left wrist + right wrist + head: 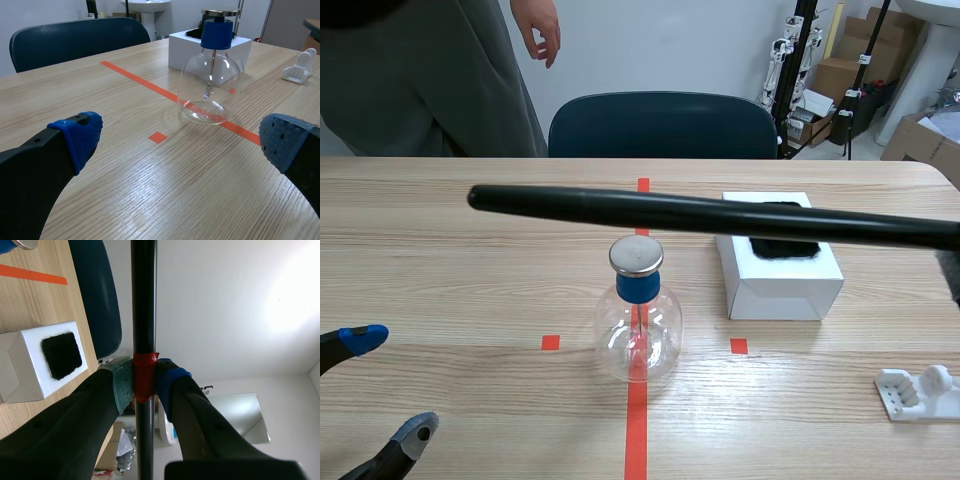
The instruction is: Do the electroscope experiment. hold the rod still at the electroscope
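Your table (440, 270) ran pale and wood-grained across the scene, with a dark blue chair (660, 125) tucked in at its far edge and a person (420, 70) in grey standing beside it, one arm hanging loose. The long black rod (670, 212) came in from your right side and lay nearly level across the middle, its free end reaching past the electroscope (638, 320). That glass flask stood upright on the red centre line, blue collar on its neck, and its metal disc (636, 256) sat right under the rod; you couldn't tell whether the two touched. Just beside it, on your right, stood the white box (785, 285) with a black pad (782, 245) on top. Your right hand (145, 385) was clamped on the rod at its red tape band. Your left hand (180, 142) hung low near the table, fingers spread wide, holding nothing. A small white stand (920, 393) lay near your right edge.
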### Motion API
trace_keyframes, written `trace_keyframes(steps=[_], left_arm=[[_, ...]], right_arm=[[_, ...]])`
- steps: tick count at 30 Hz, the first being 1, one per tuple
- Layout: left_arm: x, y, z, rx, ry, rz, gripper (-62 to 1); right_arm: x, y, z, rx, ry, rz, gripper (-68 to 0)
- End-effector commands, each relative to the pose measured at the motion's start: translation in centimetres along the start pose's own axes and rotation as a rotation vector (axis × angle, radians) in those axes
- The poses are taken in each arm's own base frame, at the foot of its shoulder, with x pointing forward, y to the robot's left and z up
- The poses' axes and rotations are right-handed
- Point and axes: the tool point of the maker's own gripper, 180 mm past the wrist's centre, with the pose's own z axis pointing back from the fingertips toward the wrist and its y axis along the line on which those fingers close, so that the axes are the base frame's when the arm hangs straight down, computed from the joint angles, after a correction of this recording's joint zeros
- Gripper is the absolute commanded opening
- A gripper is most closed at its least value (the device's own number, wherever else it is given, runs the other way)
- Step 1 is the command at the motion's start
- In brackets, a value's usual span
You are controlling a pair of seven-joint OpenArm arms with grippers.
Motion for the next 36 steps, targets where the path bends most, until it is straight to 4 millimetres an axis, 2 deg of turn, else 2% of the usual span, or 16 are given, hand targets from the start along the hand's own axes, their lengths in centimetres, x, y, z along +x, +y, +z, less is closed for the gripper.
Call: trace_keyframes(steps=[1, 24, 29, 36], left_arm=[[0.7, 0.3, -0.2, -0.001, -0.029, -0.007, 1.4], [0.7, 0.3, -0.2, -0.001, -0.029, -0.007, 1.4], [0.7, 0.3, -0.2, -0.001, -0.029, -0.007, 1.4], [0.7, 0.3, -0.2, -0.001, -0.029, -0.007, 1.4]], right_arm=[[0.2, -0.8, -0.2, -0.031, -0.013, 0.01, -59.8], [0.1, -0.8, -0.2, -0.03, -0.015, 0.024, -59.8], [-1.0, -1.6, -0.5, -0.055, 0.008, 0.054, -59.8], [-4.1, -3.8, -1.9, -0.139, 0.094, 0.099, -59.8]])
